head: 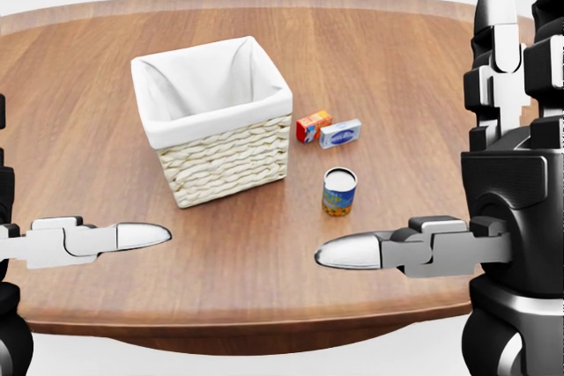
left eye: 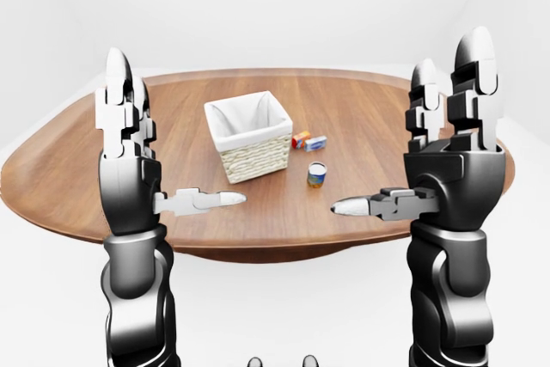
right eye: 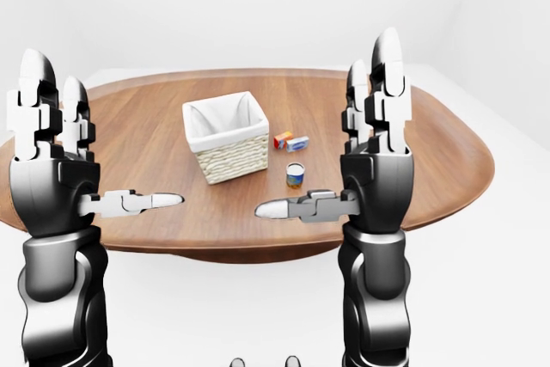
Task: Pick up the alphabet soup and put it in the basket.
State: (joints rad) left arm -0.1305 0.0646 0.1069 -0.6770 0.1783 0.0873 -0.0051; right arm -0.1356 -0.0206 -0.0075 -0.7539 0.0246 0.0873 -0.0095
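A: What's the room like?
B: Plain white all round an oval wooden table (left eye: 77,169).
A: And the alphabet soup (head: 339,191)?
B: Upright on the wood, right of the basket (head: 225,160), below two small boxes (head: 328,130).
A: The hands?
B: Left hand (left eye: 129,156) and right hand (left eye: 451,165) are raised, fingers spread, holding nothing.

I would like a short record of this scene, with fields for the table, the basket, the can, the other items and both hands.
table: round wooden table
basket: woven basket with white lining, empty, standing upright
soup can: soup can upright on the table, to the right of the basket in the head view, not touching it
other items: orange box and blue box, side by side above the can
left hand: left hand open, holding nothing
right hand: right hand open, holding nothing
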